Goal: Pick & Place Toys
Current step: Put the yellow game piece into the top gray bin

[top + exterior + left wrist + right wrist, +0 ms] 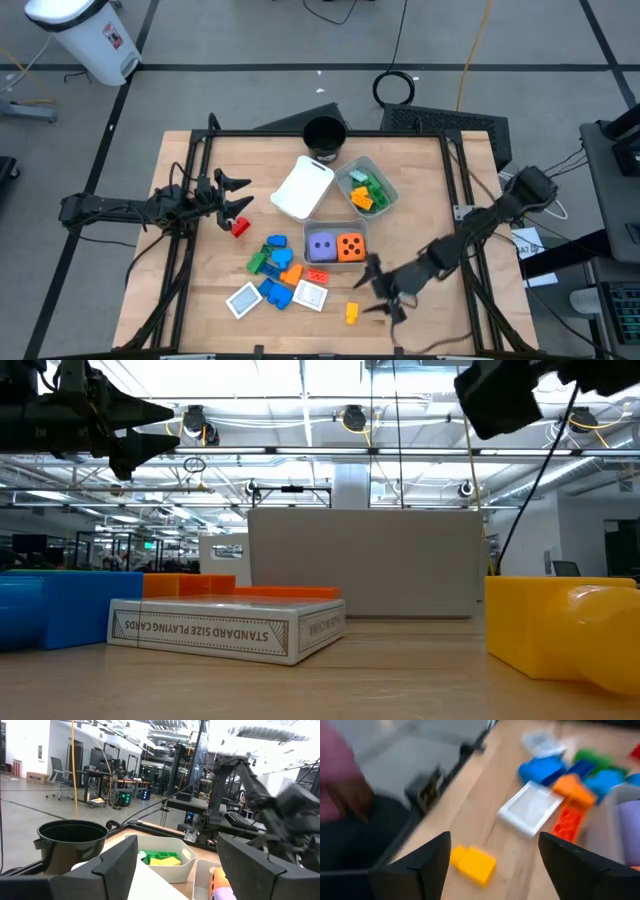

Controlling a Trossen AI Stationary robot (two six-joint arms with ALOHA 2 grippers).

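Yellow plastic is what the coming move turns on: a small yellow block (352, 313) lies alone on the wooden tabletop (200, 290), just beside our right hand (385, 298) and on the side of it that faces the toy cluster. In the right wrist view the same block (473, 863) sits between that hand's two dark fingers (415, 870) and a little ahead of them, so we judge a short drop forward would bring the jaws around it. Its long axis appears to run slantwise across the gap between the fingers, though that view is smeared and we would not swear to the angle. Those fingers stand apart with nothing between them. Our right hand is far the nearer of the two; our left hand (232, 196) hovers well off at the other side of the tabletop, fingers (107, 870) spread and empty, with a red block (240, 227) just below it in the overhead view. We read the yellow piece as two-stepped, a narrow stub joined to a wider body, glossy and hard, so it should take a pinch across its short side. Beyond it from the right hand lie a white box of playing cards, an orange block (317, 275) and blue blocks (277, 292), close enough that a wide approach could nudge them. Two dice (337, 246), purple and orange, already sit in a tray (336, 226).
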